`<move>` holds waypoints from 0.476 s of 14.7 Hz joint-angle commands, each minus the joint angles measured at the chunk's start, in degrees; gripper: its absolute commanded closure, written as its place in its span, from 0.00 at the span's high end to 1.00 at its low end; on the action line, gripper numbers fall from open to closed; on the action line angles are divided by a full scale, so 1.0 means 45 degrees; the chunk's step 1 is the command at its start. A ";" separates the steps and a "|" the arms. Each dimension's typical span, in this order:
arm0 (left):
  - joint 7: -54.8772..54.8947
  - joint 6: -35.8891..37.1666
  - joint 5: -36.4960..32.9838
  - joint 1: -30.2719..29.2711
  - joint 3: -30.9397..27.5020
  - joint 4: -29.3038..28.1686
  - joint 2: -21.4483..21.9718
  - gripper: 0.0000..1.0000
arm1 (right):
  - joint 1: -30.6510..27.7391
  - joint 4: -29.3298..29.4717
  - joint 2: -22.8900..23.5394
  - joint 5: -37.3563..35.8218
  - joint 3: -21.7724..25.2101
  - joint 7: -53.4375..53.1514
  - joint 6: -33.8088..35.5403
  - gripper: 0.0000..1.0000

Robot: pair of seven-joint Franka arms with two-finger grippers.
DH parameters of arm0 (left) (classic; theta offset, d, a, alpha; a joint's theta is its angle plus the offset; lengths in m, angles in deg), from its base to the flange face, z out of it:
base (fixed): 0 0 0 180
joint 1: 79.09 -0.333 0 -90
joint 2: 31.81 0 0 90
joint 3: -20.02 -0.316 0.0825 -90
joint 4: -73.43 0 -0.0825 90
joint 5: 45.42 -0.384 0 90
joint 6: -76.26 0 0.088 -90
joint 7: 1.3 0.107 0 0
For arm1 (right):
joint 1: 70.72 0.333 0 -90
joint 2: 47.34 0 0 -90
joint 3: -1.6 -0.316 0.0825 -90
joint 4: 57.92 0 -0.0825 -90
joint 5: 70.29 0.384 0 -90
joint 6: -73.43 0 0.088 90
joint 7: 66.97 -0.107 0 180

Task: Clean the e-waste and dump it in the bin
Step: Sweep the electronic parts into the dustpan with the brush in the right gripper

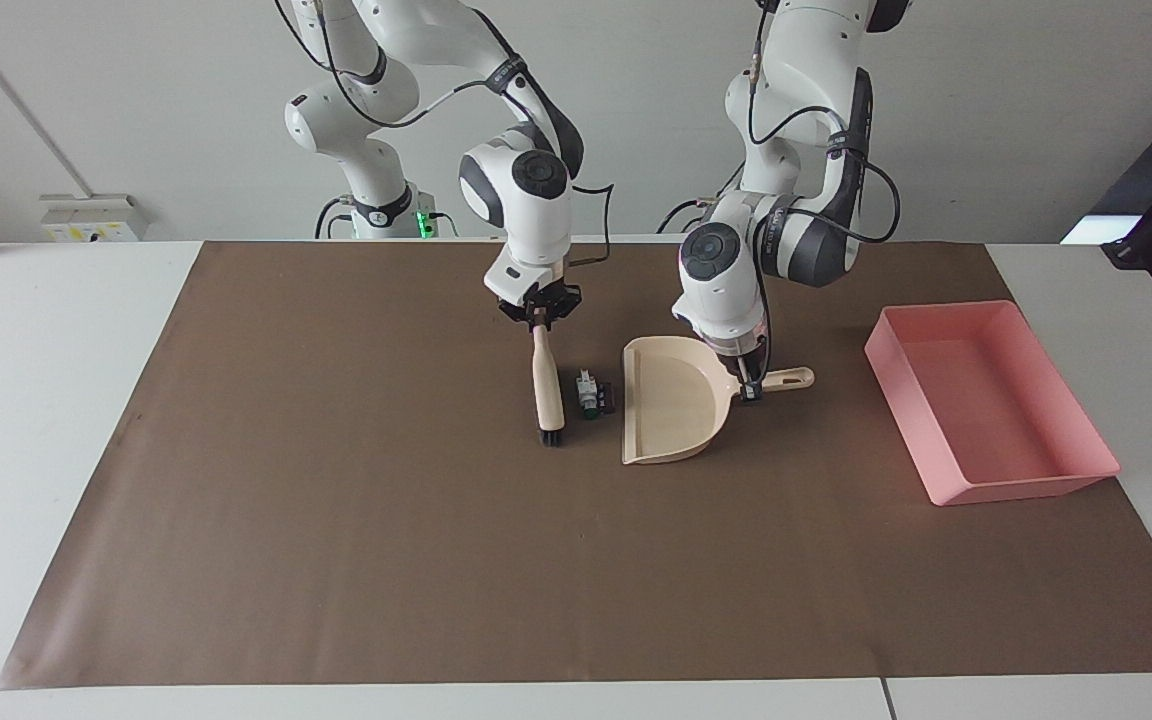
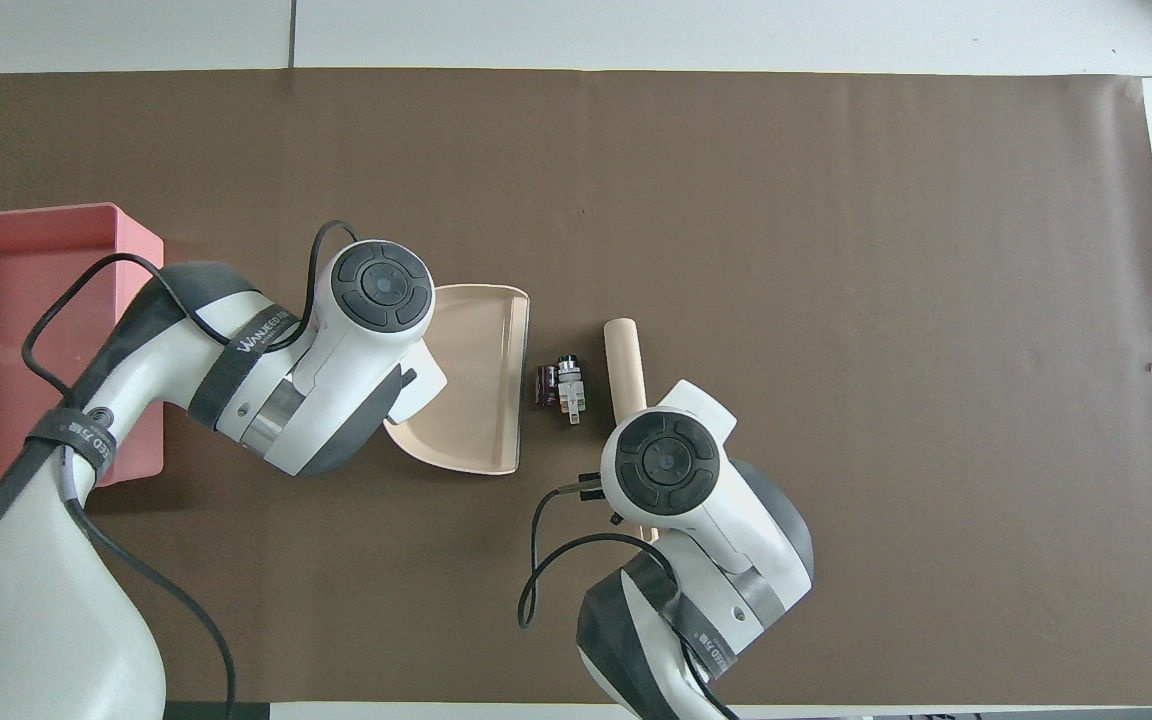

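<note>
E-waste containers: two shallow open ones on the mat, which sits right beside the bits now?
The beige dustpan, held by the left gripper, its open edge beside the e-waste. The pink bin lies apart at the left arm's end.

The right gripper [image 1: 539, 316] points down from a bent arm, fingers closed on a beige brush handle [image 1: 544, 375], while the left gripper [image 1: 748, 385], also pointing down, clamps a beige plastic dustpan's handle [image 1: 786, 379].
</note>
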 commanded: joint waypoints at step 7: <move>-0.0093 0.0136 -0.0211 0.0394 -0.0124 -0.0399 0.0143 0.00 | 0.1672 0.2047 0.2361 0.6176 -0.0464 0.0454 -0.3968 0.00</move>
